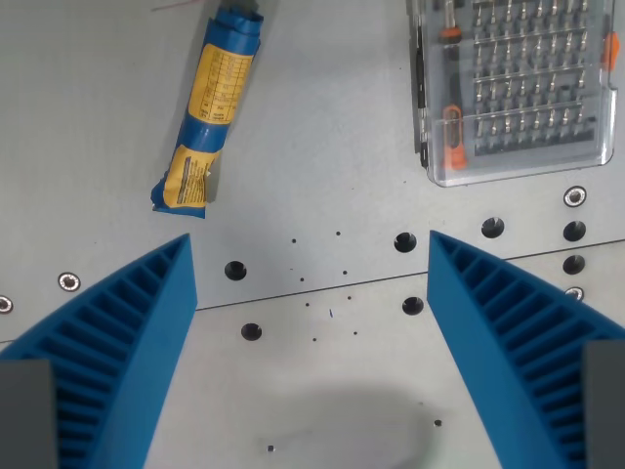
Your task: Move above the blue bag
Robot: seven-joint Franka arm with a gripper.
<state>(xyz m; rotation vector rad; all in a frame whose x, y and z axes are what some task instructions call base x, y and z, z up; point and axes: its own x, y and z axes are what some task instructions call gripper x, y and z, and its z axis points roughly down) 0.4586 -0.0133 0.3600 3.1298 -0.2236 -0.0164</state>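
The blue bag (pixel 212 106) is a rolled blue bundle with a yellow label, lying on the grey metal table (pixel 322 147) at the wrist view's upper left, tilted slightly. My gripper (pixel 311 244) is open and empty, with its two blue ribbed fingers (pixel 117 342) at the lower left and lower right of the view. The bag lies beyond and to the left of the gap between the fingers, just past the left fingertip.
A clear plastic case of screwdriver bits (pixel 513 88) with orange parts sits at the upper right. The table has several round holes and bolts (pixel 405 241) and a seam across the middle.
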